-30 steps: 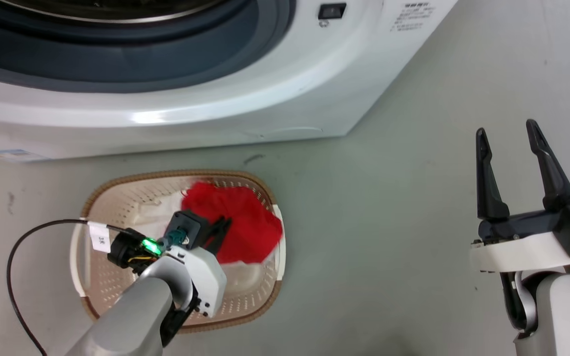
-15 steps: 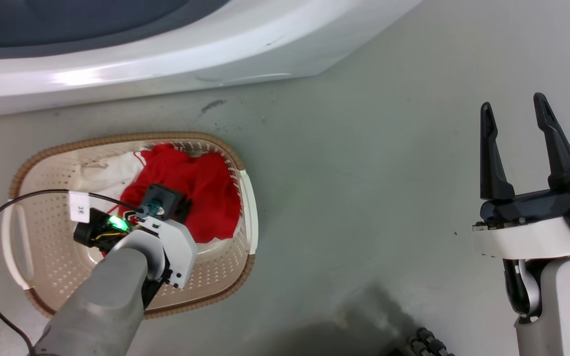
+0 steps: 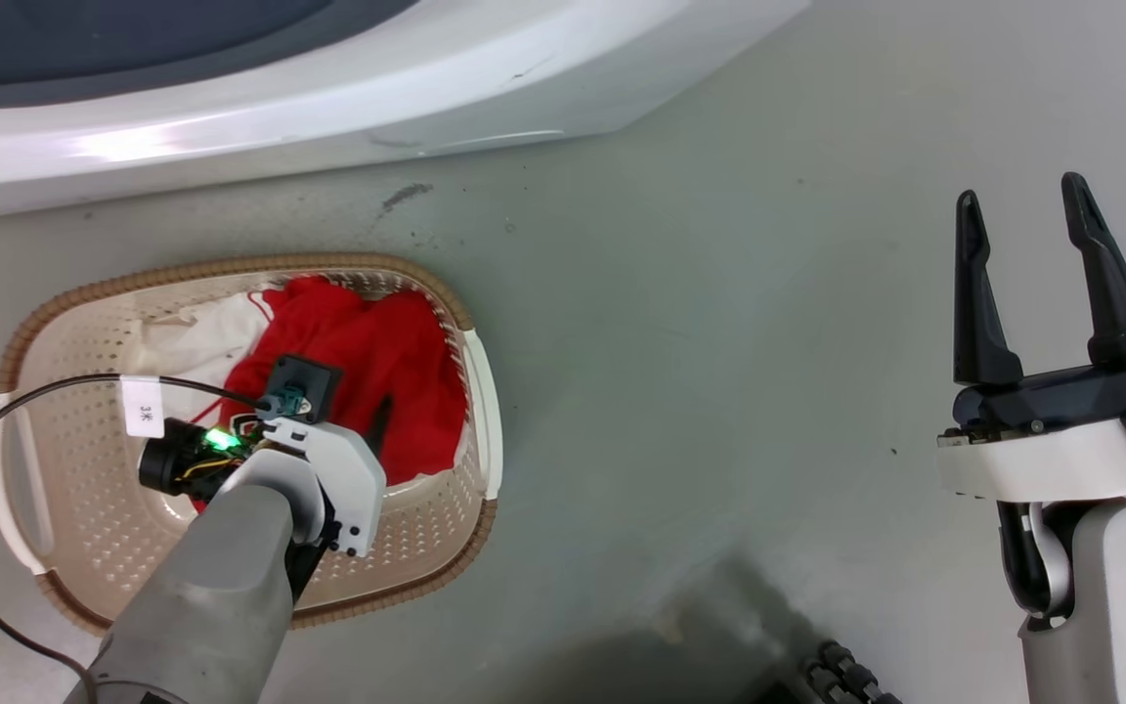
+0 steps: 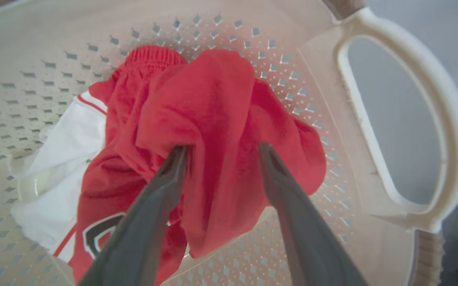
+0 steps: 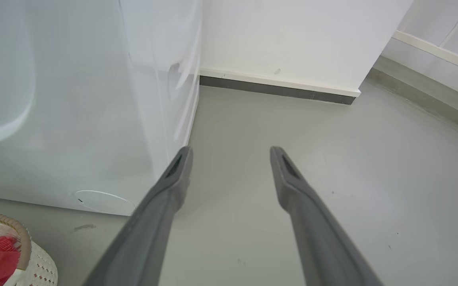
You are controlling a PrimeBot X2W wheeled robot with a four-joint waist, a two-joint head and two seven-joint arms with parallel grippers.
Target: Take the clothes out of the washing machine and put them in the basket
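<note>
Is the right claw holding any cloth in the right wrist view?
No, the right claw is open above the bare grey floor, and nothing is between its two dark fingers.

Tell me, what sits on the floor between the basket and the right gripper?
Nothing: the head view shows bare grey floor, with a few small dark specks, between the basket and the right gripper.

Soft matt red clothes (image 4: 213, 103) in a smooth perforated plastic basket (image 4: 229, 28).
</note>
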